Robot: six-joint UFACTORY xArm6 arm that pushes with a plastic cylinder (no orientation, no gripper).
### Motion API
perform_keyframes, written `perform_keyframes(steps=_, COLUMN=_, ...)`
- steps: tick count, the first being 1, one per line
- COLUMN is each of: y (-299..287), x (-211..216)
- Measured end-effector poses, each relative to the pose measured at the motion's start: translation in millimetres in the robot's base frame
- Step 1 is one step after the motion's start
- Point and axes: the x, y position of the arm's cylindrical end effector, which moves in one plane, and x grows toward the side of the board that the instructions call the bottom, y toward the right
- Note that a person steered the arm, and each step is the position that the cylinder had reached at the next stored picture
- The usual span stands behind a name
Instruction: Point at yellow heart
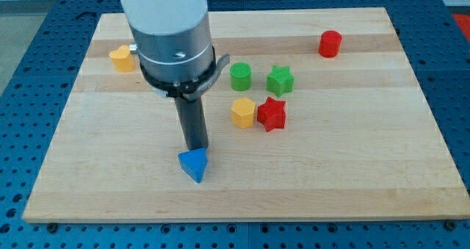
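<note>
The yellow heart [122,59] lies near the board's upper left, partly hidden by the arm's body. My tip [195,148] rests on the board just above the blue triangle [194,164], touching or nearly touching it. The tip is well below and to the right of the yellow heart.
A green cylinder [240,76] and a green star [280,81] sit in the middle. Below them are a yellow hexagon [243,112] and a red star [272,114], side by side. A red cylinder [330,43] is at the upper right. The wooden board [352,168] ends in edges on all sides.
</note>
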Motion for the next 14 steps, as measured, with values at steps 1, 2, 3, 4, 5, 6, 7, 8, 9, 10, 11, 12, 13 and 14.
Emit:
perform_keyframes(steps=1, y=-0.7, x=-3.1)
perform_keyframes(steps=2, y=-4.3, x=-32.0)
perform_keyframes(steps=3, y=-30.7, x=-31.2)
perform_keyframes(steps=4, y=-62.7, x=-48.7)
perform_keyframes(steps=5, y=-106.7, x=-42.7)
perform_keyframes(steps=6, y=-125.3, x=-62.7)
perform_keyframes(steps=7, y=-133.4, x=-64.8)
perform_keyframes(steps=8, y=-133.7, x=-94.9)
perform_keyframes(steps=9, y=-136.0, x=-94.9)
perform_keyframes(steps=10, y=-139.3, x=-94.9)
perform_keyframes(steps=11, y=-151.4, x=-111.0)
perform_keyframes(steps=12, y=-153.6, x=-121.6)
perform_keyframes(steps=13, y=-159.1, x=-145.4)
perform_keyframes(steps=14, y=-187.4, x=-145.6)
